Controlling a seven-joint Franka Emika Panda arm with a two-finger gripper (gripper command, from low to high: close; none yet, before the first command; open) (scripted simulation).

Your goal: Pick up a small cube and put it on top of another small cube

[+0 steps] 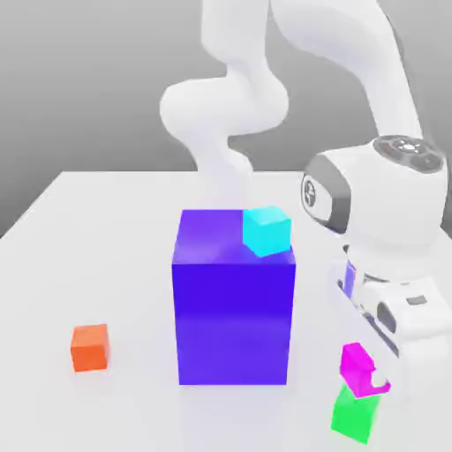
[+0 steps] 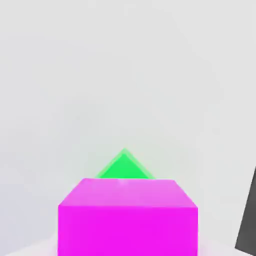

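The small magenta cube [image 1: 356, 364] hangs at the exterior view's lower right, with my gripper [image 1: 365, 378] shut on it and a white finger [image 1: 380, 382] against its side. Directly under it on the table sits the small green cube [image 1: 355, 415], turned at an angle to the magenta one. I cannot tell whether the two cubes touch. In the hand view the magenta cube [image 2: 127, 217] is close up, and a corner of the green cube [image 2: 123, 167] peeks out beyond it.
A big blue-purple block [image 1: 234, 300] stands in the middle of the white table [image 1: 79, 256], with a cyan cube [image 1: 266, 230] on its top corner. An orange cube [image 1: 89, 347] lies at the exterior view's left. The arm's body rises behind the block.
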